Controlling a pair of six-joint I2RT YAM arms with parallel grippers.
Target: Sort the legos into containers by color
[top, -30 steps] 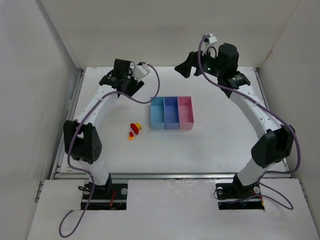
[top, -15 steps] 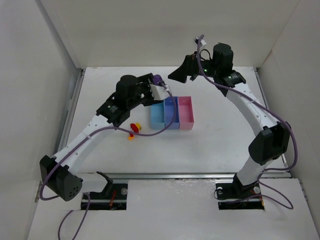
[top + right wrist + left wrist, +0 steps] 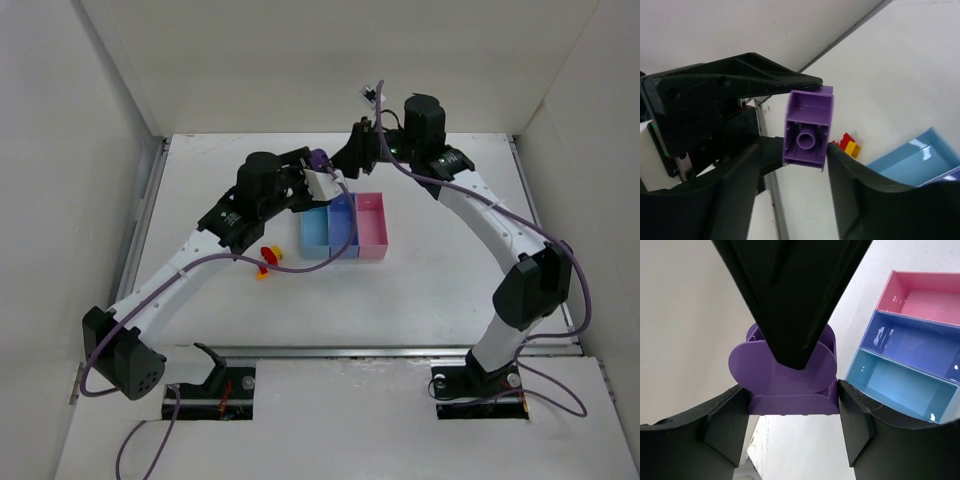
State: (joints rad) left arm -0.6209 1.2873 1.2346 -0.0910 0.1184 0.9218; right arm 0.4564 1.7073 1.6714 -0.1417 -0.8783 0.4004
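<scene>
A purple lego (image 3: 318, 158) hangs in the air behind the containers, and my left gripper (image 3: 312, 172) is shut on its two sides (image 3: 785, 375). My right gripper (image 3: 338, 165) has come in from the right and straddles the same brick (image 3: 807, 127). One of its fingers (image 3: 860, 195) touches the brick's lower corner. The other finger (image 3: 715, 200) stands a little apart, so this gripper (image 3: 792, 147) is open. The light blue bin (image 3: 315, 232), the periwinkle bin (image 3: 343, 225) and the pink bin (image 3: 371, 225) sit joined in a row. Red and yellow legos (image 3: 268, 258) lie in a small cluster left of them.
White walls close in the table on the left, back and right. A metal rail (image 3: 340, 350) runs along the near edge. Both arms reach over the back half of the table, and purple cables (image 3: 455, 180) hang along them.
The left arm swung from the back left to above the bins with the purple lego, then held still. The right gripper moved left and down around the brick, and its jaws narrowed.
</scene>
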